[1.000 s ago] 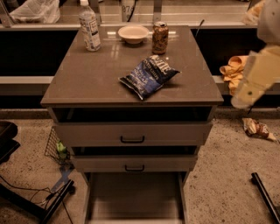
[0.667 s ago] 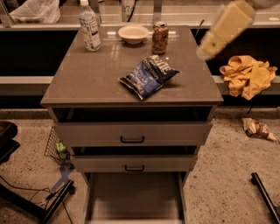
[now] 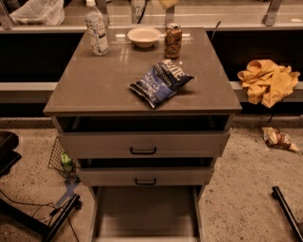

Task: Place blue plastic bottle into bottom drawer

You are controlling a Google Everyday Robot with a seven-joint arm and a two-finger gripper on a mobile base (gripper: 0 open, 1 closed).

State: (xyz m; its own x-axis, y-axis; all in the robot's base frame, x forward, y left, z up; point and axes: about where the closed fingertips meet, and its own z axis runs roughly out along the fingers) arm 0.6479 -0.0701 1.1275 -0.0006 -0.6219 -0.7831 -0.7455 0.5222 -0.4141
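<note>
Pale gripper (image 3: 168, 4) barely in view at top edge, above brown drink can (image 3: 173, 40); grip state cannot tell. Small clear plastic bottle (image 3: 96, 29), white screw cap, white-bluish printed label, upright at back-left of grey-brown cabinet top (image 3: 109, 82), left of white bowl (image 3: 144, 36). Pale grey bottom drawer (image 3: 147, 215) pulled out, well below bottle.

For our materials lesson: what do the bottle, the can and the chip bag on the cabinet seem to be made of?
By look: blue plastic bottle, clear plastic, see-through body; can, probably metal, shiny rim; chip bag, likely glossy film, crinkled with highlights. The gripper sits at the top edge, behind the can.
</note>
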